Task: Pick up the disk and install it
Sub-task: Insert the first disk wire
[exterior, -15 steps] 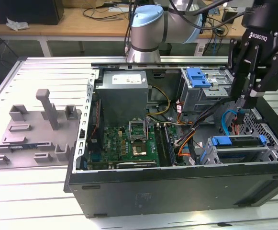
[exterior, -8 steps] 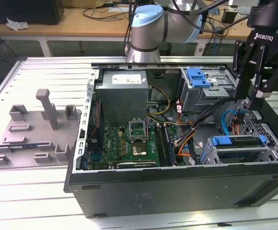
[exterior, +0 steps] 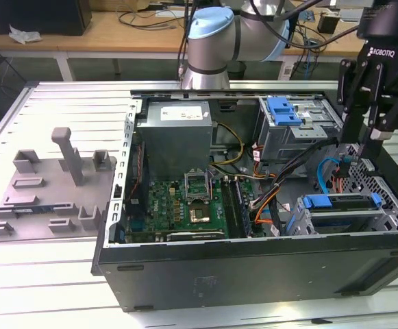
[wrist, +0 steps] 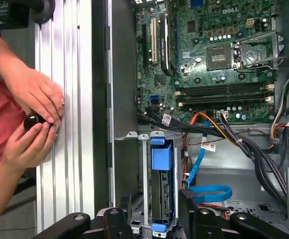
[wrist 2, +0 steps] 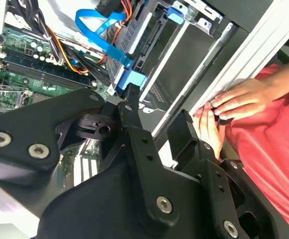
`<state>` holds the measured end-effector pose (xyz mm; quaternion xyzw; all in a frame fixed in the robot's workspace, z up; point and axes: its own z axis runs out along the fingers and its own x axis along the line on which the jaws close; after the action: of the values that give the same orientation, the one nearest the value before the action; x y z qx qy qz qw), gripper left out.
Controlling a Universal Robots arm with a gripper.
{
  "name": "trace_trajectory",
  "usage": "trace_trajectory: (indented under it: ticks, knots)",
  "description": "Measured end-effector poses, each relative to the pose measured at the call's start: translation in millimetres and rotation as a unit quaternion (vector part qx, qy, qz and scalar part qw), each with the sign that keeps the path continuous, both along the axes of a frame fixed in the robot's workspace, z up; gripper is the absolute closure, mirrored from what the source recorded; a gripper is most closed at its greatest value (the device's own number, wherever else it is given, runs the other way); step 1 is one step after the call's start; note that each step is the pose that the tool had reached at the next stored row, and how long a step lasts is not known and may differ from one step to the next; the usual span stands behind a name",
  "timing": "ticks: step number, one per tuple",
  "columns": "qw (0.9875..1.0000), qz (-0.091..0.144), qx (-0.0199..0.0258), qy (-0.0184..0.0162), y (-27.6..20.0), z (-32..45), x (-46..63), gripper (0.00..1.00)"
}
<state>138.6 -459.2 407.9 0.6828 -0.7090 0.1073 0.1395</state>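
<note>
One part-open, empty hand [exterior: 363, 140], fingertips-down, above the disk [exterior: 342, 203] in the computer case [exterior: 253, 267].

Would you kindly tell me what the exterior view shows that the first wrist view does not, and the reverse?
Exterior view's own: the grey plastic fixture plate beside the black computer case, the silver metal power supply box, the blue plastic bracket atop the grey drive cage. First wrist view's own: a person's hands pinching a small black object at the ribbed aluminium table. Shared: the green motherboard, the silver hard drive in its bright blue plastic carrier seated in a bay, the open black tool near it.
</note>
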Motion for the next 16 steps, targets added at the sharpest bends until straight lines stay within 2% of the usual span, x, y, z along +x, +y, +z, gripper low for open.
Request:
trace_trajectory:
  ticks: [2, 4, 6, 9, 11, 12, 13, 15, 16]
  knots:
    - [1.0, 0.0, -0.005, 0.0, 9.4, 0.2, 0.5, 0.5]
    - [0.9999, 0.0, -0.0134, 0.0003, 16.6, -0.2, 0.9, 0.5]
    - [0.9997, 0.0, -0.0229, 0.0016, 21.6, -0.8, 2.2, 0.5]
    - [0.9995, 0.0, -0.0318, 0.0046, 26.2, -2.2, 5.9, 0.5]
    - [0.9992, 0.0, -0.0388, 0.0098, 31.6, -4.4, 13.2, 0.5]
    - [0.9991, 0.0, -0.0397, 0.012, 34.1, -5.4, 18.3, 0.5]
    - [0.999, 0.0, -0.0406, 0.0162, 37.4, -6.7, 27.6, 0.5]
    - [0.9989, 0.001, -0.0407, 0.0218, 41.1, -8.8, 43.7, 0.5]
    - [0.9989, 0.001, -0.0407, 0.0228, 41.7, -9.5, 49.2, 0.5]
